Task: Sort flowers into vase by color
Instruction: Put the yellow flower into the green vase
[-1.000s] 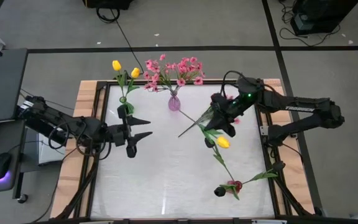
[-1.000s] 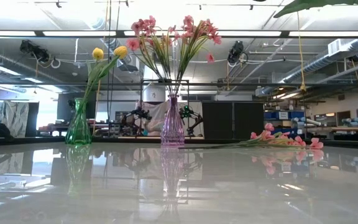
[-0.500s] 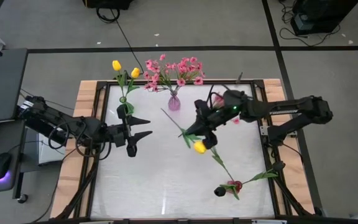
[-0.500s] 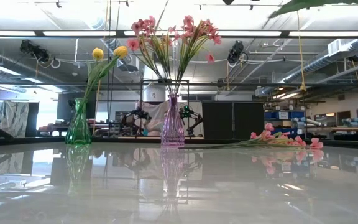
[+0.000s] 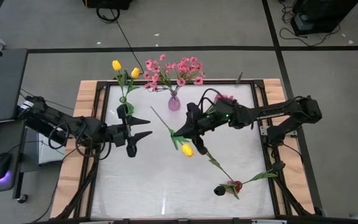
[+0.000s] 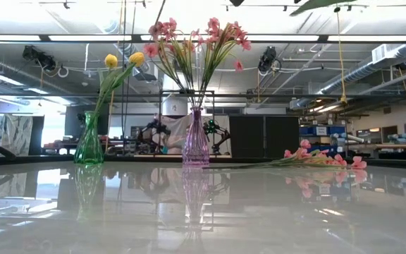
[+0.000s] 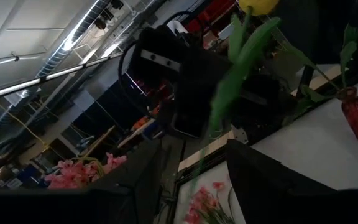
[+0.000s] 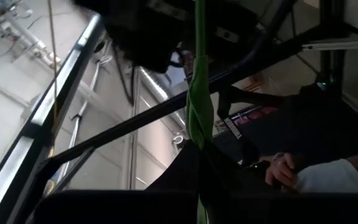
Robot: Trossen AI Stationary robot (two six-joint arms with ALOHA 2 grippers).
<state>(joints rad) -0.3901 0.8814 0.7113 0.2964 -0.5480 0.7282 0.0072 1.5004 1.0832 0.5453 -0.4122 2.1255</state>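
The right gripper [image 5: 190,126] is clamped on one yellow tulip [image 5: 186,150], holding it in the air over the middle of the table [image 5: 142,186], its stem slanting toward the purple vase [image 5: 174,102]. That vase holds a bunch of pink sprays [image 5: 178,70]. Two yellow tulips [image 5: 125,68] stand in the green vase [image 6: 89,141]. One more pink spray [image 6: 323,158] and one dark red tulip [image 5: 232,186] lie on the table. The left gripper [image 5: 143,126] waits near the green vase, fingers spread and empty.

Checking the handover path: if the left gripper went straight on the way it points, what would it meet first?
Probably the yellow tulip held by the right gripper; the left gripper points across the table at it, heights unclear.
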